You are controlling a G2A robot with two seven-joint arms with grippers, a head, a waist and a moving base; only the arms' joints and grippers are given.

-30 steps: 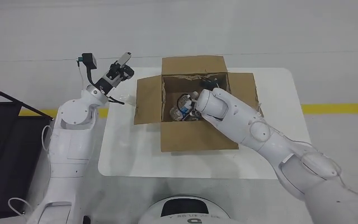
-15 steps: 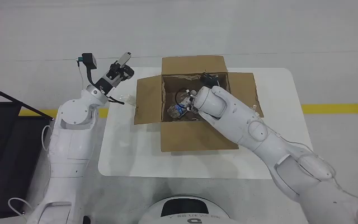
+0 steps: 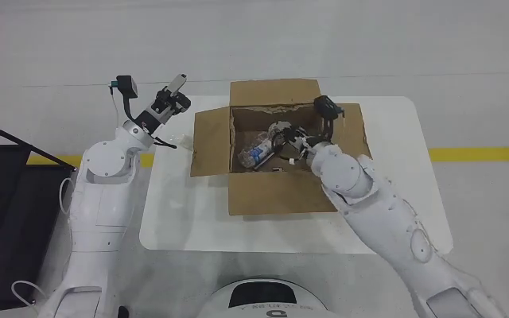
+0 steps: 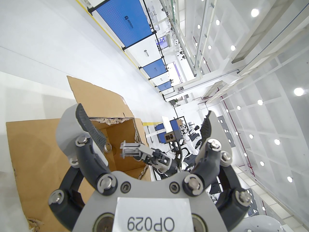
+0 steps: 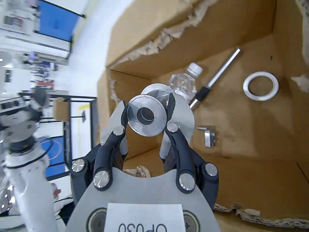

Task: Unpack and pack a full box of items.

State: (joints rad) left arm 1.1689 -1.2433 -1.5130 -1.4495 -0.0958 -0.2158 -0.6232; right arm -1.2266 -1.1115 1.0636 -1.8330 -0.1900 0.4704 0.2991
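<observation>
Over box [image 5: 241, 126], right pincer [image 5: 147, 108] clamps spool [image 5: 147, 127], walls near

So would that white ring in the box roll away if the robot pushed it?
Probably not: the white ring lies flat on the box floor, so it would likely slide. It looks thin, so probably light. Stood on edge, its round shape might let it roll.

A white table [image 3: 183, 215]; a yellow floor line [image 3: 469, 153] — and, beside the table, perhaps a black rack [image 3: 24, 191].
</observation>
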